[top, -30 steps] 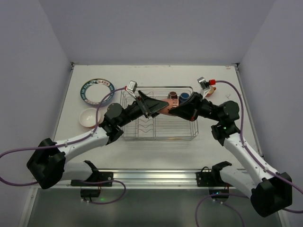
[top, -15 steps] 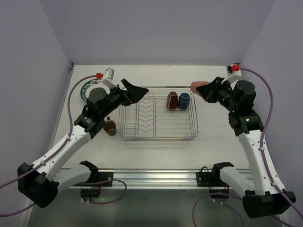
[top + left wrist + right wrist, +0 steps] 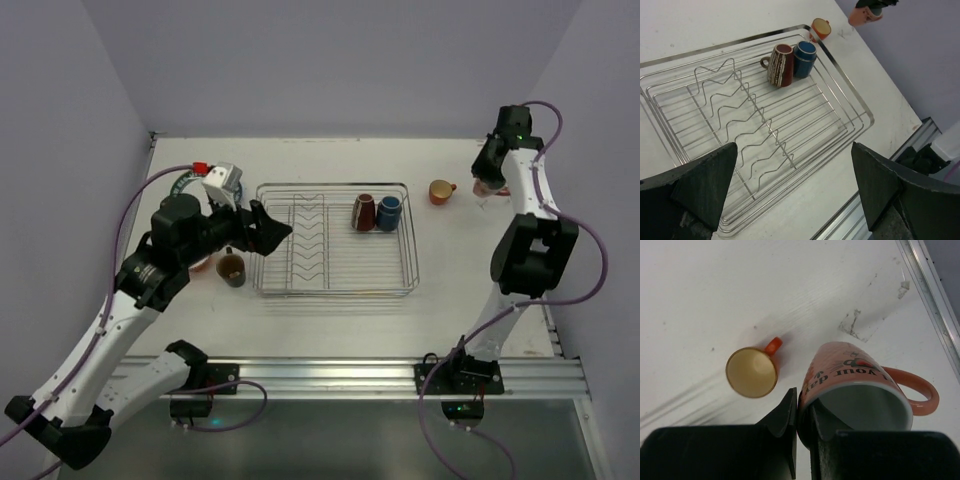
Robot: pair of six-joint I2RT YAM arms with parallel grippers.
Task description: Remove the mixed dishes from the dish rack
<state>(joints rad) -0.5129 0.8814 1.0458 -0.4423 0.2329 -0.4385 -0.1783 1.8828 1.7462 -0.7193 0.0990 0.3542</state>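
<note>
The dish rack (image 3: 335, 285) stands mid-table and holds a maroon mug (image 3: 364, 211) and a blue mug (image 3: 389, 212) at its far right; its plate dividers are bare. My left gripper (image 3: 272, 228) is open and empty over the rack's left edge. The left wrist view shows the rack (image 3: 850, 107), the maroon mug (image 3: 780, 65) and the blue mug (image 3: 804, 58). My right gripper (image 3: 805, 425) is shut on the wall of a pink mug (image 3: 860, 385), held above the table at the far right (image 3: 486, 186). An orange mug (image 3: 440, 191) stands upright beside it (image 3: 751, 371).
A dark mug (image 3: 232, 268) stands on the table just left of the rack. A dark-rimmed plate (image 3: 183, 186) and a white bowl (image 3: 200, 264) lie further left, mostly hidden by my left arm. A metal rail (image 3: 330, 375) runs along the near edge.
My right gripper has carried the pink mug from the rack to the far right corner. My left arm has pulled back to the rack's left edge. The dark mug now stands left of the rack.
</note>
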